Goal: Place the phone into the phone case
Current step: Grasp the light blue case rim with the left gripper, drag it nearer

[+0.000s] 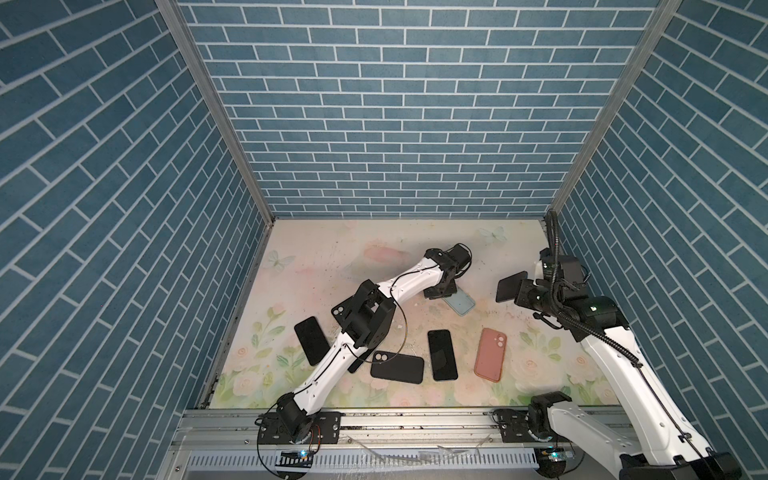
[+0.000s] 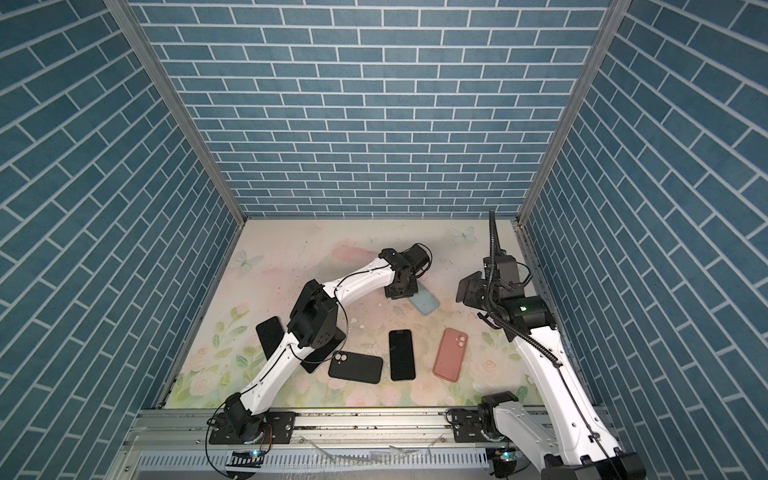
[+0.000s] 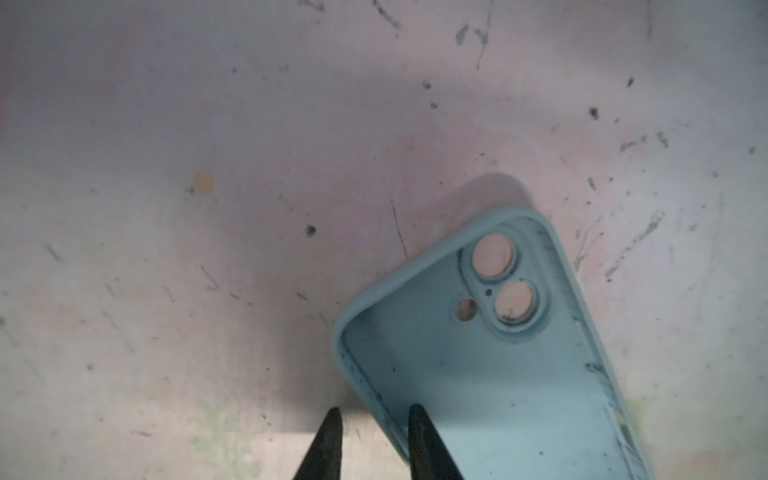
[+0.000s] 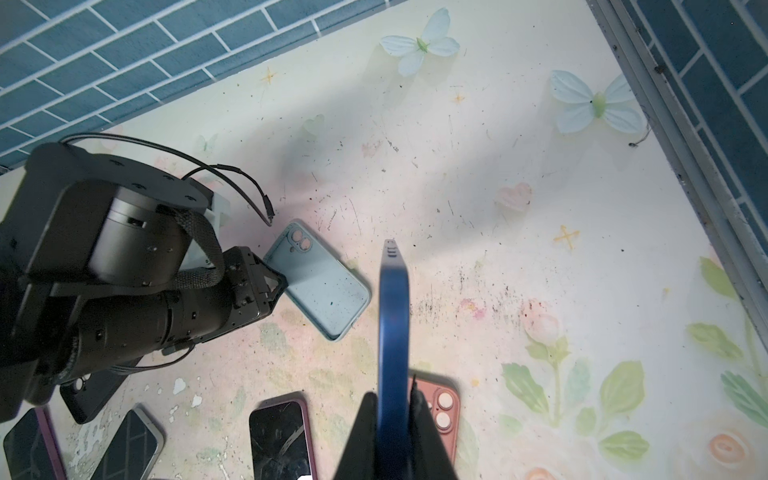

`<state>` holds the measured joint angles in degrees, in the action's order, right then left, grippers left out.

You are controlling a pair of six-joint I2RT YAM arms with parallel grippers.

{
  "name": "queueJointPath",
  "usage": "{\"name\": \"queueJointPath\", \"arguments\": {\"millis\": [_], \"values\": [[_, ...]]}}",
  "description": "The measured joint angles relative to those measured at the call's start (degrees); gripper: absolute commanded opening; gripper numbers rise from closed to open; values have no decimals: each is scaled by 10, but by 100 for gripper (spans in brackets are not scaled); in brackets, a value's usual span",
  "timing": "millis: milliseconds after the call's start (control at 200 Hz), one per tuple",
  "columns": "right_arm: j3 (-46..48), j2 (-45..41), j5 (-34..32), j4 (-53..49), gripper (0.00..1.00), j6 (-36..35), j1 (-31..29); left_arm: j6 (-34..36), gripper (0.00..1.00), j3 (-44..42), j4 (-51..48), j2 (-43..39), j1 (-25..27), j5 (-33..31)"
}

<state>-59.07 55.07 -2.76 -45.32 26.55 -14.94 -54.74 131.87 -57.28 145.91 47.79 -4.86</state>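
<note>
The left tool point(image 3: 374, 413) stands at one long side wall of the light blue case point(image 3: 478, 374). Its fingers point(image 3: 419, 440) straddle that wall, one inside the case and one outside it. We see a narrow gap between them. They do not yet pinch the wall.

The case lies flat on the table point(image 1: 374, 249) with its open side up. Its camera cut-outs sit at the end near the left tool.

The right tool point(image 4: 392, 397) is pressed together on the phone point(image 4: 394, 316). The phone is blue and is held by its faces, with one thin edge toward the wrist camera. In both top views we find it to the right of the light blue case, apart from it and raised off the table. The phone is not in the case.

Other items lie on the table, all on the robot-base side of the light blue case:
- a pink case point(image 1: 490, 354), open side up, to the right;
- a black phone point(image 1: 442, 355), screen up, beside the pink case;
- a black case point(image 1: 397, 368), open side up, to the left.
</note>
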Motion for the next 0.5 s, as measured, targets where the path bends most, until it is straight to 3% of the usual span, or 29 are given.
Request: {"name": "queueJointPath", "arguments": {"millis": [255,500], "values": [[-5,0,0,-16,0,0,0,48,0,3,7,1,-10,-25],[-22,-10,-1,-46,0,0,0,184,0,19,65,-2,-60,-31]]}}
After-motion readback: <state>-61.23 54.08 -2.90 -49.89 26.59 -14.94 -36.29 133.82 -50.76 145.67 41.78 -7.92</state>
